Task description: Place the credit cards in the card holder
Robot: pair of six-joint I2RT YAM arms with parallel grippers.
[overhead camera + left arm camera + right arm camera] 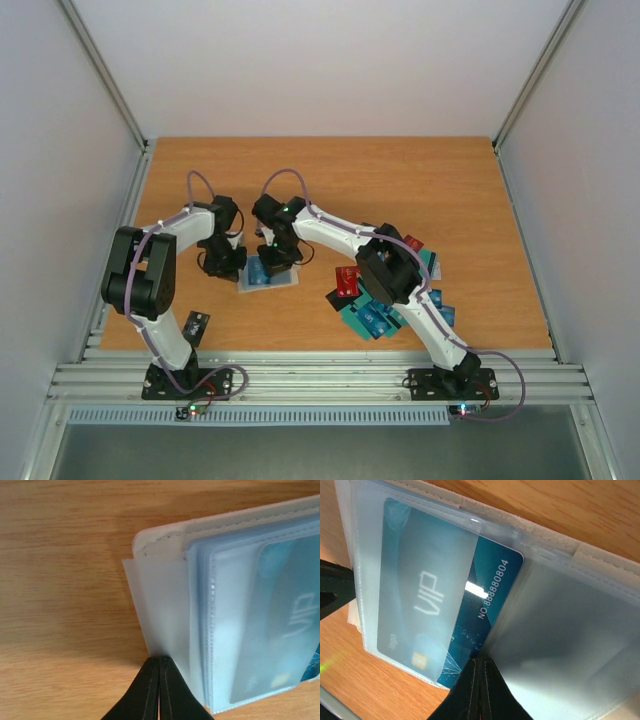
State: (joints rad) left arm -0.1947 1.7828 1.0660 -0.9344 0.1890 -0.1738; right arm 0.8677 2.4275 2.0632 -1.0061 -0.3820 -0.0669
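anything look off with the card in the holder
The teal VIP card sits only partway in a clear sleeve of the card holder; its numbered end sticks out uncovered. Nothing looks damaged.

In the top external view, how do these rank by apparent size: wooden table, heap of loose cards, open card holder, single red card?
1. wooden table
2. heap of loose cards, though the right arm hides part
3. open card holder, partly covered
4. red card at the heap's left edge
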